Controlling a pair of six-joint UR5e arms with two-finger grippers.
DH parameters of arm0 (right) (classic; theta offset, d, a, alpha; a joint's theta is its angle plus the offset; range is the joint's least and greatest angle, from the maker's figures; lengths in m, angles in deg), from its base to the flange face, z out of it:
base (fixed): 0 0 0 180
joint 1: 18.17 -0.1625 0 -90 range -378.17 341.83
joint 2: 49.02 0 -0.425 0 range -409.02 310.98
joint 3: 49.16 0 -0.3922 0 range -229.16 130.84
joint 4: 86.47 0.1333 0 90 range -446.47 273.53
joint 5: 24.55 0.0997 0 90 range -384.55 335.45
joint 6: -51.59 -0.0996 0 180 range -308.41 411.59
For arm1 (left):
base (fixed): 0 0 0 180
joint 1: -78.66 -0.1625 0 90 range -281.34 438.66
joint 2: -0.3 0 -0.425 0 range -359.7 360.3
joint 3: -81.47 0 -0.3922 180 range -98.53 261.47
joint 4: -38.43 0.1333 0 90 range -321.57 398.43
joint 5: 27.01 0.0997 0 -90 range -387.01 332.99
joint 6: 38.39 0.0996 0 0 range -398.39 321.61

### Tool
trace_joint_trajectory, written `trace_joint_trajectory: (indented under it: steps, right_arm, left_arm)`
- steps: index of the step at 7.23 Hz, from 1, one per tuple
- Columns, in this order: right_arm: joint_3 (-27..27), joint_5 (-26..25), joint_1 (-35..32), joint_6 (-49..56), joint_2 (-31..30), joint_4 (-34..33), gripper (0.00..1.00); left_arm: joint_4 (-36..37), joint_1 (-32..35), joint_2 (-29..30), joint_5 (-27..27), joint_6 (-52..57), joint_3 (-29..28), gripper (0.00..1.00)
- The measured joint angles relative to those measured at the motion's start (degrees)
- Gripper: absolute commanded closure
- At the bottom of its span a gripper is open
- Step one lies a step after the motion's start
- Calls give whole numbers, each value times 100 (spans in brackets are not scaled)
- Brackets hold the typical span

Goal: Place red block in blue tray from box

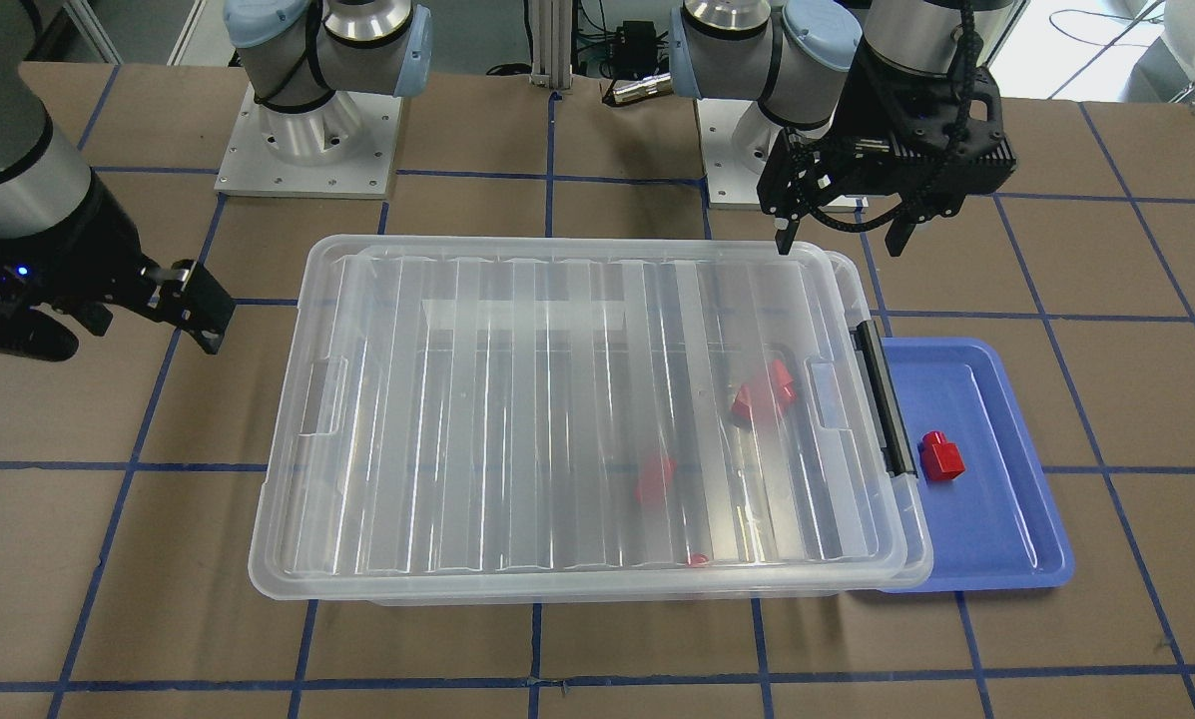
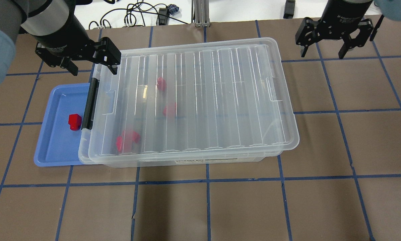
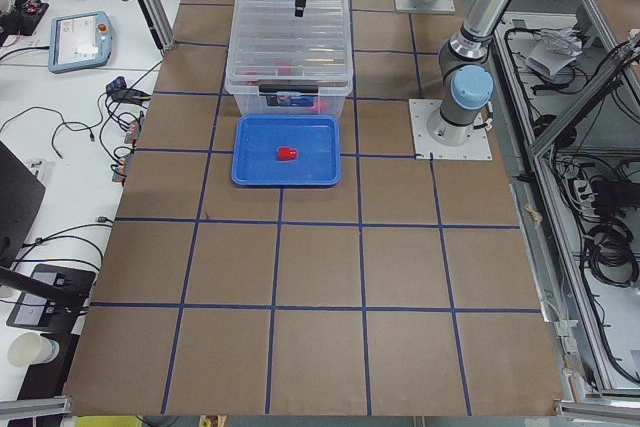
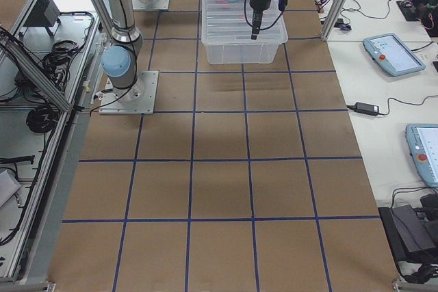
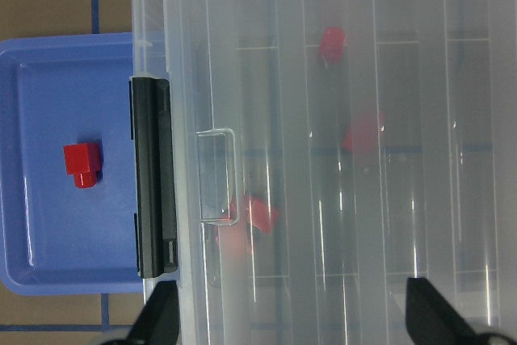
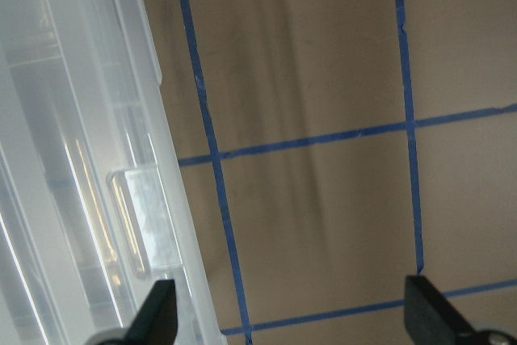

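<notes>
One red block (image 2: 74, 121) lies in the blue tray (image 2: 53, 147), also seen in the front view (image 1: 941, 456) and the left wrist view (image 5: 81, 163). The tray sits against the latch end of the clear box (image 2: 227, 100), whose lid is on. Several more red blocks (image 2: 170, 109) show blurred through the lid. My left gripper (image 2: 94, 71) is open and empty, hovering over the middle of the box's width, near the black latch bar (image 2: 90, 103). My right gripper (image 2: 322, 54) is open and empty, above bare table beyond the box's other end.
The table is brown board with a blue tape grid (image 2: 207, 180). The arm bases (image 1: 307, 150) stand behind the box. The tray (image 1: 996, 539) is partly tucked under the box's latch end (image 1: 882, 399). Cables and tablets lie off the table's ends.
</notes>
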Motion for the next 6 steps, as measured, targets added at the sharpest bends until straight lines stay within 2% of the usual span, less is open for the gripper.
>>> trace_joint_trajectory:
  steps: [2,6]
  right_arm:
    - [5,-3,-158,-5,-339,573,0]
    - [46,14,-407,68,-550,700,0]
  left_arm:
    - [-97,0,25,37,0,6,0]
    - [-134,-16,161,-7,-6,-19,0]
